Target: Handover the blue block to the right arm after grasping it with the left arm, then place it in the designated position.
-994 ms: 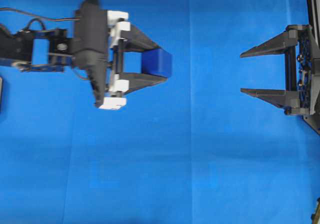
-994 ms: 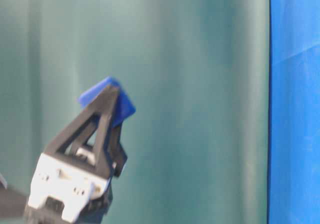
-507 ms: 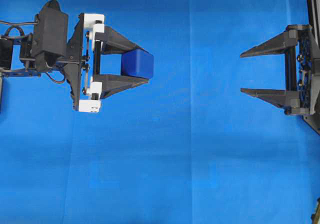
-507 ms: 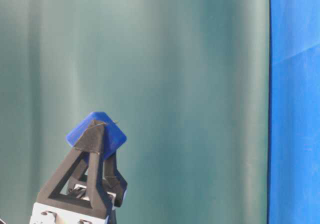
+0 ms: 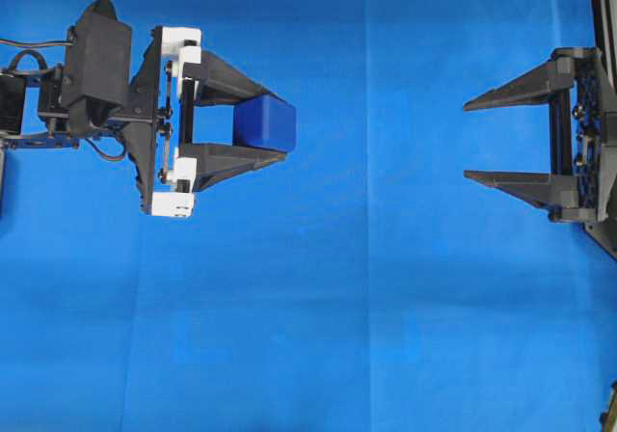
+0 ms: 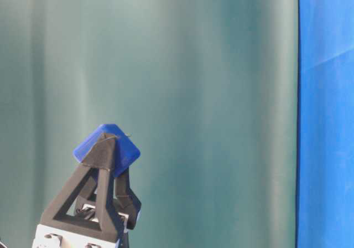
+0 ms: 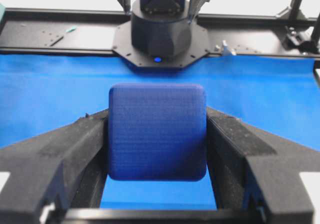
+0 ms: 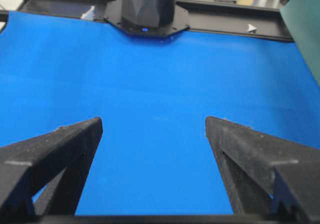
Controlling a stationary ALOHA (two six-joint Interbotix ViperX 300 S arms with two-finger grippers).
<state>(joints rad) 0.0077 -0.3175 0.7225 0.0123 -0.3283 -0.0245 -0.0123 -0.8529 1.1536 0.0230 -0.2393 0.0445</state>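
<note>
Block: the blue block [image 5: 266,122] is a small dark-blue cube with rounded edges and a fine ribbed surface, darker than the blue cloth [image 5: 386,307] under it.
Writing: none readable on the block's visible faces.
Left claw [image 5: 273,126]: clenched on the block, fingertips pinching opposite sides.
Right claw [image 5: 467,140]: released, spread wide, well apart from the block.
</note>
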